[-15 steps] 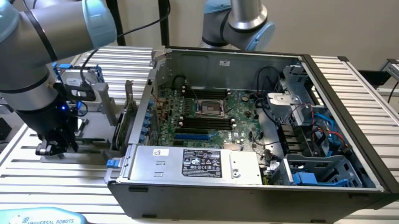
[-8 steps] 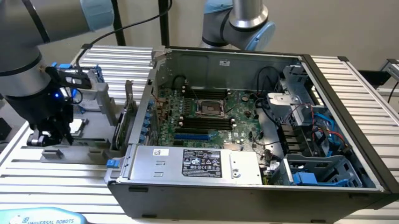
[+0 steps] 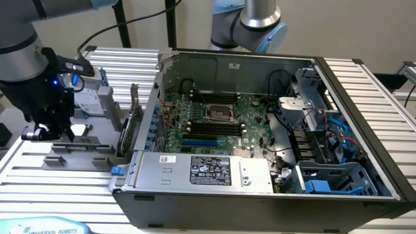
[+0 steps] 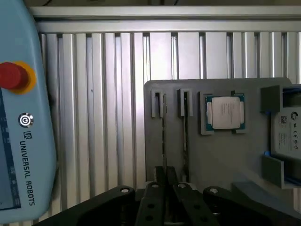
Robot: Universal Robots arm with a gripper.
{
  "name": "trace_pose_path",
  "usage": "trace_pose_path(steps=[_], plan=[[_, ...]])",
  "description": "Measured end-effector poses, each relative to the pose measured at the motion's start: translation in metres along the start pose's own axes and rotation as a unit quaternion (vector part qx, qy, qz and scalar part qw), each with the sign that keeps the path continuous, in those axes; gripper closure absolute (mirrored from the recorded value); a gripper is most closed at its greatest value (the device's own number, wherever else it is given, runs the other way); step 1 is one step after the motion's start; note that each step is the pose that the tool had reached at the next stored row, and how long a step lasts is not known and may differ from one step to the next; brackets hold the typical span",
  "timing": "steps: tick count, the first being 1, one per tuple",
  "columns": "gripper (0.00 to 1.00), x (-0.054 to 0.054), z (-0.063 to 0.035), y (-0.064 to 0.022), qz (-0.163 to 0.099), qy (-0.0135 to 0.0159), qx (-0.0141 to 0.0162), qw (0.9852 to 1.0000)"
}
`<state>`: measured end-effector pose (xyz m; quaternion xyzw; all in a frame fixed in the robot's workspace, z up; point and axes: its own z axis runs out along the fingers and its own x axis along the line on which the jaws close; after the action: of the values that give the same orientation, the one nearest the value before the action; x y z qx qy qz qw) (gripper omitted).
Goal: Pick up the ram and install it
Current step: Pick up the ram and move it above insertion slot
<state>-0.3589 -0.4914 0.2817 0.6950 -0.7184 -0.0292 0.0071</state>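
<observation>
Two ram sticks [image 4: 163, 136], one clamped in the gripper [image 4: 165, 186], beside one processor [image 4: 225, 112].

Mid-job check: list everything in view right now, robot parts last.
table: one, silver, ribbed, under everything.
case: one, dark grey, open, on table.
motherboard: one, green, inside case.
tray: one, grey, beside case.
ram: seemingly two, dark edge-on, one in a tray slot, one held in the gripper.
processor: one, silver, in tray pocket.
hard drive: one, silver with blue frame, on tray.
pendant: one, light blue, on table.
arm: two, silver and blue; one over tray, one behind case.
fingers: black, shut on one ram stick, it seems.
</observation>
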Motion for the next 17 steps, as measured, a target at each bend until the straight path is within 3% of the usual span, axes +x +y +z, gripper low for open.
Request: trace_pose_path(steps=[6,17], plan=[[0.87,-0.001,-0.0279,-0.0149,0.0,0.0,-0.0003,1.0],[0.87,-0.004,-0.0801,-0.0518,-0.003,-0.0019,-0.0014,1.0]])
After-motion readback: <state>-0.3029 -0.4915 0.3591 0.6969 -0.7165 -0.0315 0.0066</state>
